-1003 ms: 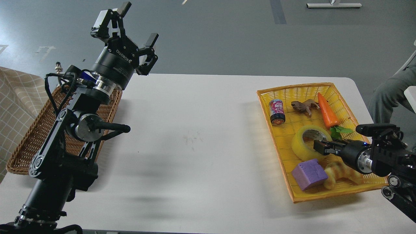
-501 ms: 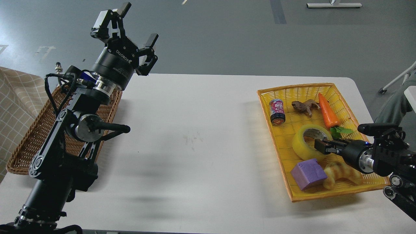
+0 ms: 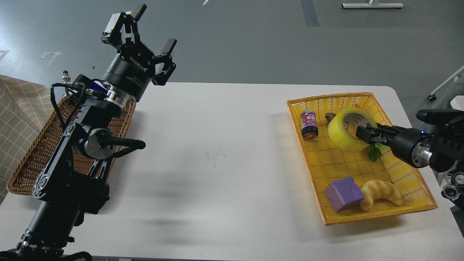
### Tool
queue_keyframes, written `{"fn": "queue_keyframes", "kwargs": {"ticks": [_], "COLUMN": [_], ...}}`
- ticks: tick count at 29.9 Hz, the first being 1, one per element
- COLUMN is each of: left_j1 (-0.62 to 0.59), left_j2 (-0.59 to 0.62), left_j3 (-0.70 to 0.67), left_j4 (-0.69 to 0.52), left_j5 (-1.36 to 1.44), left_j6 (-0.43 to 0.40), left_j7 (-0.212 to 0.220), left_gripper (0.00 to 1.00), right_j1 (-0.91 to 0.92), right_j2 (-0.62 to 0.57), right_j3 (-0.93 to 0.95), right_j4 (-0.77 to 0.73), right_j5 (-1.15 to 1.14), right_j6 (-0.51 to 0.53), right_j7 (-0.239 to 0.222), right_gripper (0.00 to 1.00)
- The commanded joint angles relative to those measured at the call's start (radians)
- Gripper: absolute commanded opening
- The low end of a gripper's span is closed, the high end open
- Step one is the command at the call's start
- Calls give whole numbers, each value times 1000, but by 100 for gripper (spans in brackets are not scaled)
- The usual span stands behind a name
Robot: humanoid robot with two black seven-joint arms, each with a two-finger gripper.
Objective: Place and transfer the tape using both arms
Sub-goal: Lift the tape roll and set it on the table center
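The tape (image 3: 345,135), a yellow translucent roll with a grey-white core, hangs tilted above the yellow basket (image 3: 377,214), lifted clear of its floor. My right gripper (image 3: 366,132) comes in from the right and is shut on the roll's near wall, one finger inside the core. My left gripper (image 3: 143,38) is raised at the far left above the table's back edge, open and empty, far from the tape.
The yellow basket holds a small can (image 3: 309,124), a brown toy dinosaur (image 3: 330,116) partly behind the tape, a green leaf (image 3: 374,152), a purple cube (image 3: 344,194) and a croissant (image 3: 380,191). A brown wicker basket (image 3: 43,152) sits at the left under my left arm. The white table (image 3: 217,156) lies between.
My right gripper has lifted the tape off the basket floor, up and toward the back. The carrot is now hidden behind the roll. The left arm has not moved.
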Motion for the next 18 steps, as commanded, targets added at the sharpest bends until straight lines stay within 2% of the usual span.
{"fn": "queue_keyframes", "kwargs": {"ticks": [1,4,6,13,18], "left_j1": [2,2,2,8,8], "left_j2": [0,0,0,2,2], "left_j3": [1,1,-1,-2,-4], "left_j4": [0,0,0,-2,-3], "left_j5": [1,1,1,3,3], "left_j6": [1,1,3,3,4], "left_j7": [0,0,0,0,0], "left_gripper": [98,98,98,98,98], "right_j1": [148,237,300,446,458], "right_j2": [62,155,264,500,657], "right_j3": [-5,-9,-18,-210,-293], "right_j4": [-46,-96,-157,-289,-348], "right_j5": [11,8,6,-4,-14], "right_j6": [95,152,175,162,129], "right_j7": [2,2,2,3,3], "right_gripper": [22,22,22,21,20]}}
